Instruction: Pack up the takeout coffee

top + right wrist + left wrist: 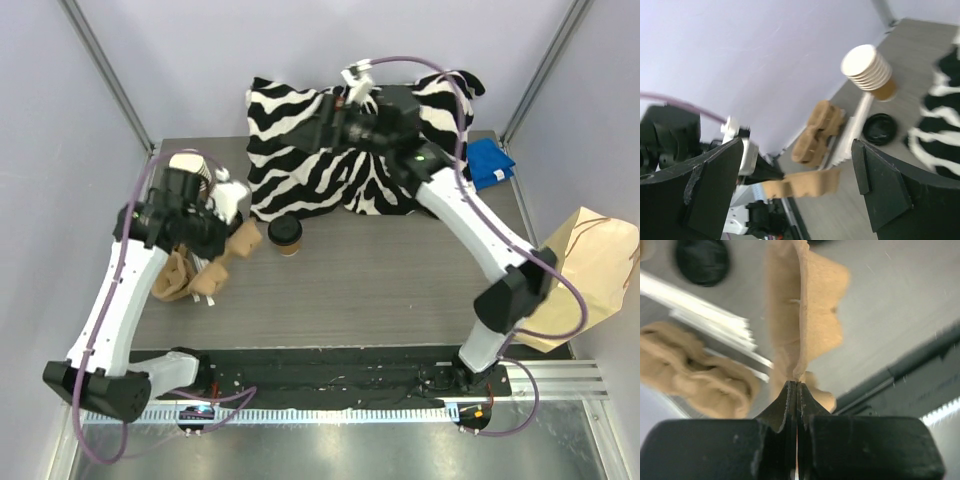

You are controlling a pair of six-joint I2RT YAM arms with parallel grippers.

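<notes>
The takeout coffee (285, 233), a small brown cup with a black lid, stands upright on the grey table (400, 290) just in front of the zebra cloth. My left gripper (228, 228) is just left of it, shut on the edge of a brown pulp cup carrier (241, 243) and holding it off the table. The left wrist view shows the jaws pinched on that carrier (805, 315). My right gripper (335, 115) is open and empty, high over the zebra cloth at the back. In the right wrist view (797, 155) the coffee is hidden.
A zebra-print cloth (300, 150) lies at the back. A brown paper bag (590, 270) lies off the right edge, past a blue item (490, 162). A cup stack (867, 70), loose black lid (880, 128), white sticks (852, 135) and more carriers (178, 278) lie at left.
</notes>
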